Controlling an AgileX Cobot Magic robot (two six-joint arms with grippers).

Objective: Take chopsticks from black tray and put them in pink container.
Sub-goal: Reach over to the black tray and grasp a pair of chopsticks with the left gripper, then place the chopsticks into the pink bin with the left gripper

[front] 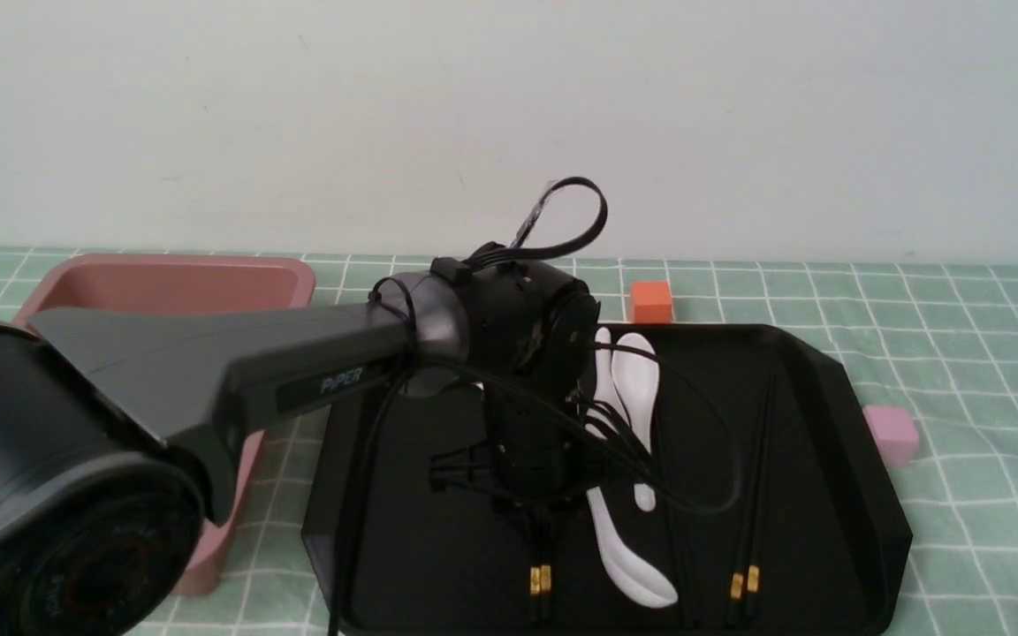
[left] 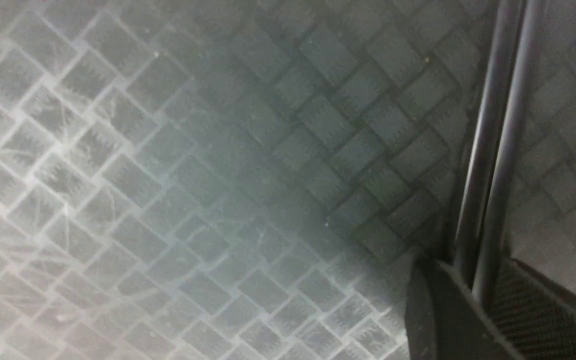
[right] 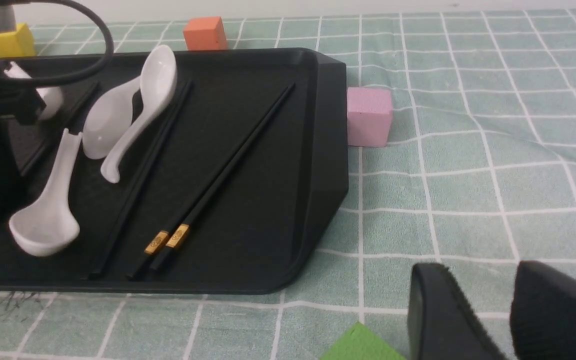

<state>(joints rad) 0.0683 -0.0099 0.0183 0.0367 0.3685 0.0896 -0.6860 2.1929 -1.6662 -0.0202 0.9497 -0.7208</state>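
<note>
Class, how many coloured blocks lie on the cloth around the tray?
4: orange block and yellow block beyond the far edge of the black tray, pink block beside its right edge, green block, corner only, near the right pincer. More may be hidden.

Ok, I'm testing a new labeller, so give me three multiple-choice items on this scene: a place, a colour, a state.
1. The pink container sits: A) left of the black tray; B) on the tray; C) right of it.
2. The cube beyond the tray's far rim is: A) blue; B) orange; C) white.
3. The fingers of the left gripper are: A) round a spoon; B) either side of the chopsticks; C) above the container.
1 A: the front view shows it left of the tray. 2 B: it is orange in the front view. 3 B: the left wrist view shows the sticks running between them.
</note>
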